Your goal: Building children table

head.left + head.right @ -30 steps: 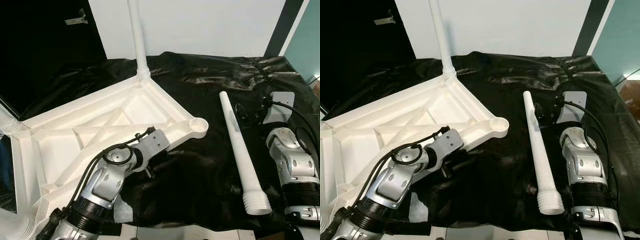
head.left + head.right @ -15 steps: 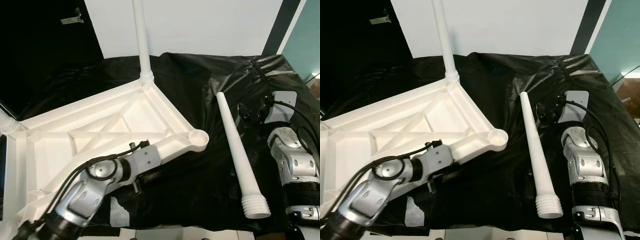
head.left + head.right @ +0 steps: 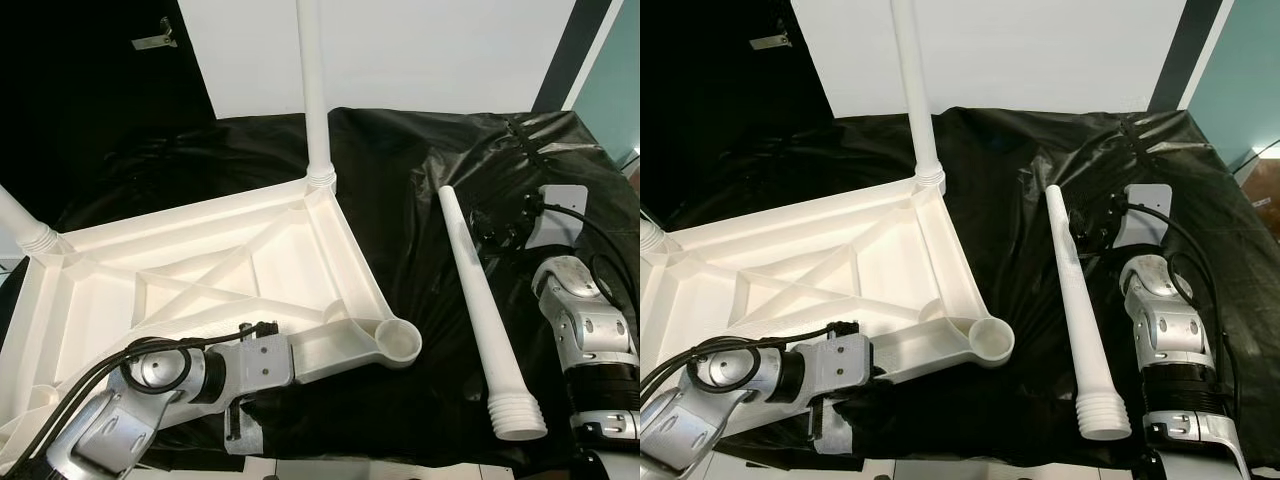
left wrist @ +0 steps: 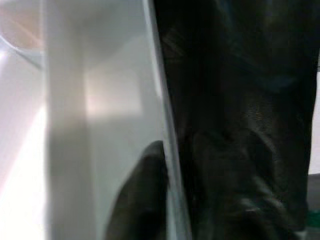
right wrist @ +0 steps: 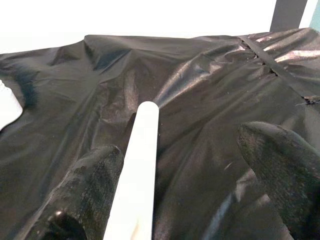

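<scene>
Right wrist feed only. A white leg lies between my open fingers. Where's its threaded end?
Observer: The leg's threaded end lies at the near edge of the sheet, close to the robot. The right gripper is up by the thin tip.
Operator: Any socket free?
Observer: The table lies upside down, and its near-right corner socket is empty.
Operator: Where's the left arm?
Observer: The left gripper is at the table's near rim, just beside that socket.
</scene>
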`<state>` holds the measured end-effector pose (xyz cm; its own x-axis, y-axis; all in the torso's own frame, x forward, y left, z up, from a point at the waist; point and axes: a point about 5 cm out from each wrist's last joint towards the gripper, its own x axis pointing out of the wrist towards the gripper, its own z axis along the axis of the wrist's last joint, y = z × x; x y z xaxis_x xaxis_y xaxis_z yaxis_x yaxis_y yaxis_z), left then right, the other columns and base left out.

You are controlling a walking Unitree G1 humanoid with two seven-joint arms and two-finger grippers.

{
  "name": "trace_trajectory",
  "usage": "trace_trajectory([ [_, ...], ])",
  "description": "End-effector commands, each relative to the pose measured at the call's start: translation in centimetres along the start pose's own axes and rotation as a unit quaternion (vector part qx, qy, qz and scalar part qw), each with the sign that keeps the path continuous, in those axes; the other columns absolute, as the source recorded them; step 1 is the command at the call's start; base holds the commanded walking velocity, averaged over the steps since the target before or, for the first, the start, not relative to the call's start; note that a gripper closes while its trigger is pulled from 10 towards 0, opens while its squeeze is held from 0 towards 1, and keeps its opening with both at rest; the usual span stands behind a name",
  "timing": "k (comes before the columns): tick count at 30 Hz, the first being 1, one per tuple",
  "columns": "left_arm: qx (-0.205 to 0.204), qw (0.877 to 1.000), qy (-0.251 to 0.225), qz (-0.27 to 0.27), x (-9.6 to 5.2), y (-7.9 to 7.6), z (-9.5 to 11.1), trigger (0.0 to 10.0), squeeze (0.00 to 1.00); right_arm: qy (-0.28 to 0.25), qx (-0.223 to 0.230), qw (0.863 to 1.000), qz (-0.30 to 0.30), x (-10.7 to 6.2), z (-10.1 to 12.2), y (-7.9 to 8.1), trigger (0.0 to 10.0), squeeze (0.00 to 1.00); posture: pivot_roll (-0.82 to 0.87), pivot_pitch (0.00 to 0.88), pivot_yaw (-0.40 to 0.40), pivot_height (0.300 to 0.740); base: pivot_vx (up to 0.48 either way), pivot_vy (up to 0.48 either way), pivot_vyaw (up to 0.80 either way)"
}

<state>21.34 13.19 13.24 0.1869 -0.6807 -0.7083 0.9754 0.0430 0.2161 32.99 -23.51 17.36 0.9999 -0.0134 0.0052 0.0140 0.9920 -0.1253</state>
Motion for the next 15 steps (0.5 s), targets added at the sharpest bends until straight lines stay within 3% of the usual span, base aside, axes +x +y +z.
trace_trajectory([
  [1, -0.011, 0.999, 0.012, 0.037, 0.3, 1.0, -0.1, 10.0, 1.0, 0.013, 0.014, 1.0, 0.012, 0.1, -0.1, 0.7, 10.0, 0.0, -0.01, 0.04, 0.033, 0.74, 0.0, 0.0, 0.0],
  [7, -0.011, 0.997, -0.014, 0.073, 0.1, 2.2, 1.0, 10.0, 1.0, 0.026, 0.033, 0.999, 0.009, -0.2, 0.0, 1.0, 10.0, 0.0, -0.02, 0.041, 0.03, 0.74, 0.0, 0.0, 0.0],
  [8, -0.019, 0.995, -0.037, 0.089, -0.4, 2.8, 1.8, 10.0, 0.0, 0.031, 0.041, 0.999, 0.012, -0.4, 0.1, 1.3, 10.0, 0.0, -0.02, 0.044, 0.026, 0.74, 0.0, 0.0, 0.0],
  [12, -0.046, 0.988, -0.098, 0.114, -1.9, 4.2, 3.3, 10.0, 0.0, 0.045, 0.057, 0.997, 0.026, -1.1, 0.4, 2.2, 10.0, 0.0, -0.02, 0.046, 0.012, 0.74, 0.0, 0.0, 0.0],
  [15, -0.051, 0.983, -0.117, 0.133, -2.6, 5.1, 3.8, 10.0, 0.0, 0.056, 0.068, 0.996, 0.027, -1.4, 0.4, 2.4, 10.0, 0.0, -0.02, 0.048, 0.008, 0.74, 0.0, 0.0, 0.0],
])
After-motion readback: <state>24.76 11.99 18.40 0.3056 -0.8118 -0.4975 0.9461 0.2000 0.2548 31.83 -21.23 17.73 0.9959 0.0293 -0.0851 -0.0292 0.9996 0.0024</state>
